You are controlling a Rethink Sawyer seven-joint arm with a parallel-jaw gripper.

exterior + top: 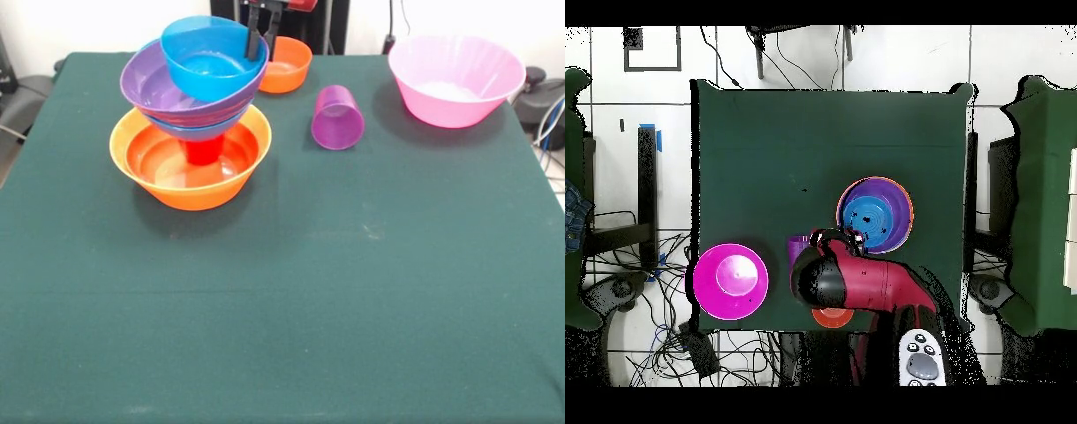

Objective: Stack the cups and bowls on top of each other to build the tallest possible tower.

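The tower stands at the left, based on a large orange bowl point(190, 172) point(907, 222). Inside it a red cup point(203, 152) carries a blue bowl point(199, 132), then a purple bowl point(154, 88) point(883, 187). On top a small blue bowl point(210, 60) point(865, 214) sits tilted. My gripper point(263, 46) point(852, 238) is shut on its far rim, one finger inside and one outside. A purple cup point(337, 117) point(797, 246) lies on its side mid-table. A small orange bowl point(287, 66) point(833, 318) and a large pink bowl point(455, 81) point(730, 282) stand apart from the tower.
The green cloth table point(291, 300) stretches wide in front of the objects. In the overhead view the arm point(865, 285) covers part of the small orange bowl. Cables lie beyond the table's edges.
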